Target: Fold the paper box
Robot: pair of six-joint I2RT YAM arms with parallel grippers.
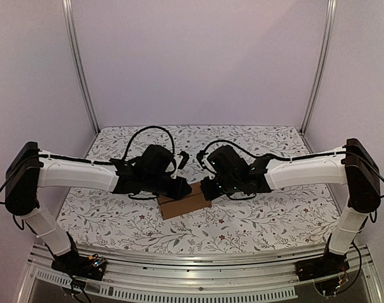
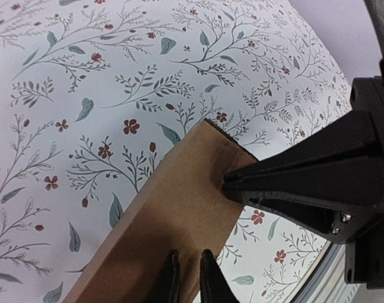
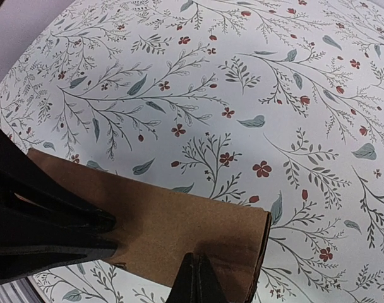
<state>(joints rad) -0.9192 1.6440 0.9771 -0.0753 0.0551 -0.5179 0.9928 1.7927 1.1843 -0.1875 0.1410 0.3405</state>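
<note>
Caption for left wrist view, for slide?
Left gripper over the paper box, right gripper at its far end, floral tablecloth beneath.

I'm scanning all three views live and I'm finding nothing I can read. The paper box [image 1: 182, 205] is showing only plain brown card, with no print, label or number on any face I'm seeing.
</note>
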